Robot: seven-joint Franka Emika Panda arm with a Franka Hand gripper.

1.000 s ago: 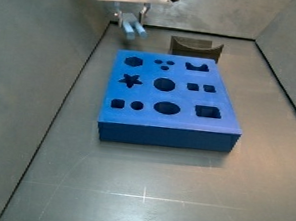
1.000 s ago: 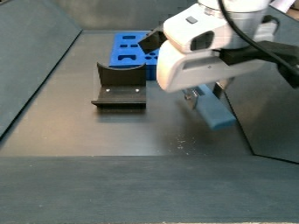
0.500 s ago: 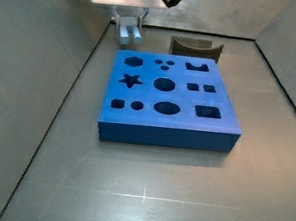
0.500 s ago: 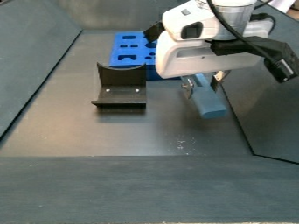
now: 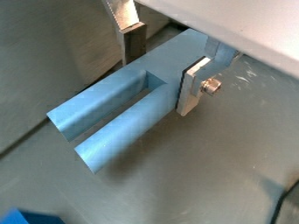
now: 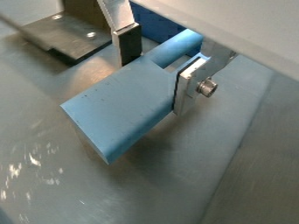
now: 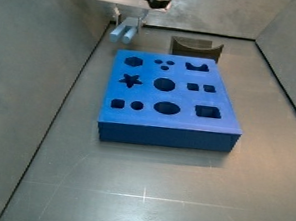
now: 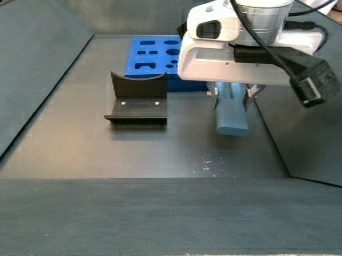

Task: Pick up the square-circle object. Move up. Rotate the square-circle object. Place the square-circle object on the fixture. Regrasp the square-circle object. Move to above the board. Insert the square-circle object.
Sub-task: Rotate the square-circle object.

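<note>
Side views both show the claw point(image 8: 230, 92) near the top of the frame, clenched on the bar point(image 8: 231, 108), which hangs clear of the surface point(image 8: 120, 150). Both wrist views show silver fingers point(image 5: 194, 86) with dark pads pressing the bar's point(image 6: 128, 103) flanks near the middle, the rest jutting out from them. At centre frame lies the board point(image 7: 170, 97), bar point(image 7: 126, 28) above its upper-left corner. Right of the claw stands the fixture point(image 8: 136, 97), apart from the bar.

The hand point(image 6: 156, 61) hangs above the floor, its fingers point(image 6: 126, 44) clamped on the square-circle object point(image 6: 122, 119), wrist pointing down.
</note>
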